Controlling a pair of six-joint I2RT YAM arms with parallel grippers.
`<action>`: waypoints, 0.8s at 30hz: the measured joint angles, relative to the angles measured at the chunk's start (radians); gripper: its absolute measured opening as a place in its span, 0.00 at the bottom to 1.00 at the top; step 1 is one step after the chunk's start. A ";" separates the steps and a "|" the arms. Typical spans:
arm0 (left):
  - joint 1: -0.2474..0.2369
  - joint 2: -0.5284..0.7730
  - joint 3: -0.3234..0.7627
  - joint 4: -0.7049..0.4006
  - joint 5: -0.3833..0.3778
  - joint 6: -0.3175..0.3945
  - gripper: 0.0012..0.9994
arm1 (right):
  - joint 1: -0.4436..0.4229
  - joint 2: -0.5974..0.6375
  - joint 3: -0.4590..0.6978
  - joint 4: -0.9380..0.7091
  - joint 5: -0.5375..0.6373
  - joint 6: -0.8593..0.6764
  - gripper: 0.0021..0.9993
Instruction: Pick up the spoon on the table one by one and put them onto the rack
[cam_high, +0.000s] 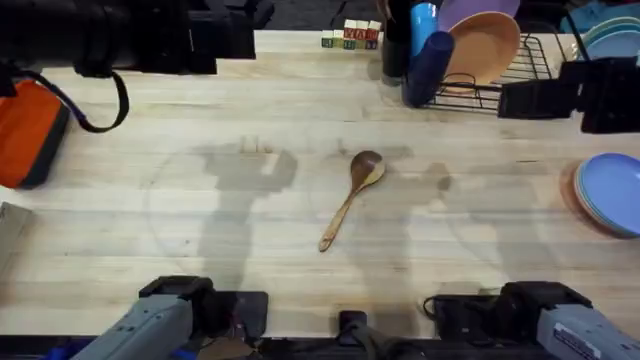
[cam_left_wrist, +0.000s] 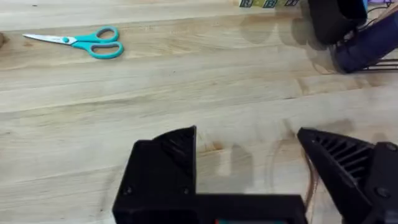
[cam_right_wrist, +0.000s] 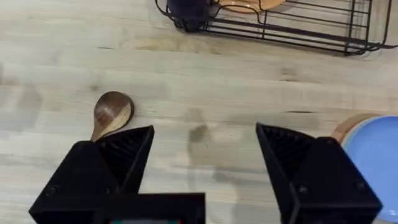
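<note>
1. The right gripper (cam_right_wrist: 205, 168) has its fingers spread wide with nothing between them; bare bench (cam_right_wrist: 205, 81) shows through the gap.
2. The left gripper (cam_left_wrist: 249, 174) also has its fingers apart and empty, over plain wood.
3. Just beyond the right gripper's one finger lies the spoon (cam_right_wrist: 111, 114), bowl up, its handle running under that finger's outline. It sits outside the gap, not between the fingers.
4. In the overhead view the spoon (cam_high: 352, 196) lies flat near the middle of the bench, touched by neither arm.
5. Farther out from the right fingers stands the rack (cam_right_wrist: 298, 28), well apart from the spoon; in the overhead view it already holds a peach plate (cam_high: 484, 45) and a blue cup (cam_high: 428, 55). I cannot see any spoon on it.
6. Beyond the left fingers lie teal-handled scissors (cam_left_wrist: 81, 42), which are no part of the job.
7. Judgement: no step looks done yet for this spoon. Left to do: centre the fingers on it, grasp, lift, carry it to the rack and release.
</note>
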 joint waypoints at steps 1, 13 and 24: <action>0.000 0.000 0.000 0.000 0.000 0.000 0.99 | 0.000 0.000 0.000 0.000 0.000 0.000 1.00; -0.049 0.000 0.000 -0.027 0.048 0.012 1.00 | 0.000 0.000 0.000 0.000 0.000 0.000 1.00; -0.346 0.052 0.002 -0.026 0.047 0.023 1.00 | 0.000 0.000 0.000 0.000 0.000 0.000 1.00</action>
